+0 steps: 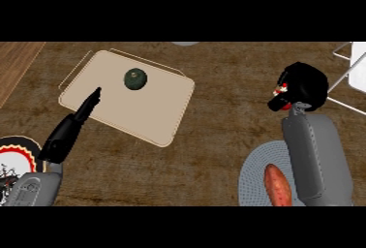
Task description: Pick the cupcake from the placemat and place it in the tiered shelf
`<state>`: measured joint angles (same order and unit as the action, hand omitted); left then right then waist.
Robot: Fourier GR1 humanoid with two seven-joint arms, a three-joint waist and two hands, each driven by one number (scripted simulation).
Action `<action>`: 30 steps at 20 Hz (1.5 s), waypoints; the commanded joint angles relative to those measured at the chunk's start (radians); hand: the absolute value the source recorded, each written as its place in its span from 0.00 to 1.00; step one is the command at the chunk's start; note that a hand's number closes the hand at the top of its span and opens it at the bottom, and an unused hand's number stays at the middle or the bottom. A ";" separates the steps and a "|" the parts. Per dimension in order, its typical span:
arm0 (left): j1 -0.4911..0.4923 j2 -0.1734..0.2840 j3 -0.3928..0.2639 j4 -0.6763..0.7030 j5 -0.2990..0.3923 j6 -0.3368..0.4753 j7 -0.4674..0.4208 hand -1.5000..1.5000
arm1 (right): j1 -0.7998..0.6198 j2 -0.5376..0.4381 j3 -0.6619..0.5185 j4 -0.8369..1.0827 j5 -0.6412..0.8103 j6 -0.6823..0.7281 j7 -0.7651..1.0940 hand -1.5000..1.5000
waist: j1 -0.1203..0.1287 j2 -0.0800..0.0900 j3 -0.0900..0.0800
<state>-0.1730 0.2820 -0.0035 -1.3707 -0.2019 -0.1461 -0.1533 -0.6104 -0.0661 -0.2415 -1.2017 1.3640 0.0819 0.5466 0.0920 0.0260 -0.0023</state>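
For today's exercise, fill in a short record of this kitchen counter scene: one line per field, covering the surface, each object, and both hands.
Surface: brown wood-grain counter
Tray: beige rectangular tray with a dark green round item on it
Placemat: grey round woven placemat, an orange-red sweet potato on it
Shelf: white wire tiered shelf, at the right edge
Plate: patterned round plate, lower left
Left hand: open, fingers straight over the tray
Right hand: curled round a red and white thing

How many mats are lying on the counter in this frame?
2: a beige mat at upper left with a dark round item on it, and a grey round placemat at lower right, partly hidden by the right forearm.
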 commanded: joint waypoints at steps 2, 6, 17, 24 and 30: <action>-0.002 -0.002 0.001 -0.013 -0.007 0.008 0.020 0.50 | -0.252 -0.053 -0.069 0.165 0.002 -0.163 0.022 1.00 | -0.018 -0.006 0.004; 0.012 -0.001 0.009 -0.022 -0.001 0.008 0.007 0.50 | -0.419 -0.089 -0.056 0.202 0.072 -0.268 0.080 1.00 | -0.012 -0.009 0.002; 0.034 -0.014 0.036 0.054 -0.016 0.032 -0.037 0.50 | -0.763 -0.238 -0.086 0.412 0.121 -0.172 0.196 1.00 | -0.074 -0.020 0.001; 0.024 -0.006 0.040 -0.005 -0.015 0.023 0.030 0.50 | -0.870 -0.396 -0.094 0.626 0.168 -0.090 0.192 1.00 | -0.061 -0.016 0.002; 0.014 0.018 0.067 0.022 0.003 -0.006 0.005 0.50 | -0.874 -0.499 -0.115 0.743 0.157 -0.021 0.137 1.00 | -0.062 -0.013 0.002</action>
<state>-0.1418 0.2903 0.0478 -1.3659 -0.2063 -0.1428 -0.1477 -1.4793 -0.5033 -0.3479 -0.5397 1.5155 0.0433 0.7101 0.0287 0.0095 -0.0009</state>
